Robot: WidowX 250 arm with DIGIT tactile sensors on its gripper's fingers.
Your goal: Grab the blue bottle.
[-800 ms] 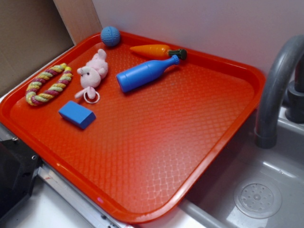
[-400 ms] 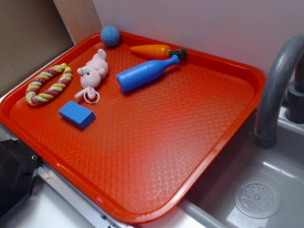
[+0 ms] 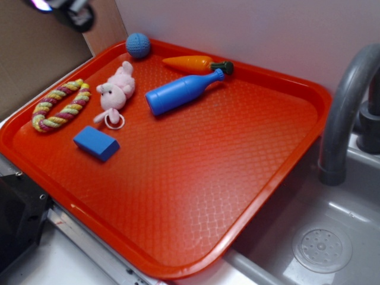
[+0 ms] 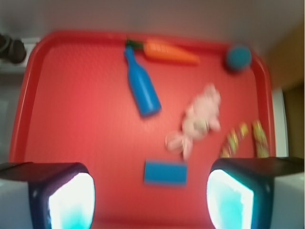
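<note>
The blue bottle (image 3: 181, 92) lies on its side on the red tray (image 3: 196, 178), cap toward the back next to an orange carrot toy (image 3: 190, 63). It also shows in the wrist view (image 4: 142, 87). My gripper (image 4: 150, 200) is open and empty, high above the tray's front part, with the flat blue block (image 4: 165, 172) showing between its fingers. In the exterior view only a blurred bit of the arm (image 3: 68, 12) shows at the top left corner.
On the tray: a small blue knitted ball (image 3: 138, 45), a pink plush toy (image 3: 116, 90), a striped rope ring (image 3: 60, 105) and the blue block (image 3: 97, 142). A grey faucet (image 3: 347, 101) and sink (image 3: 323, 246) stand at the right.
The arm has come into the top left corner of the exterior view; it was out of view before. The objects on the tray have not moved.
</note>
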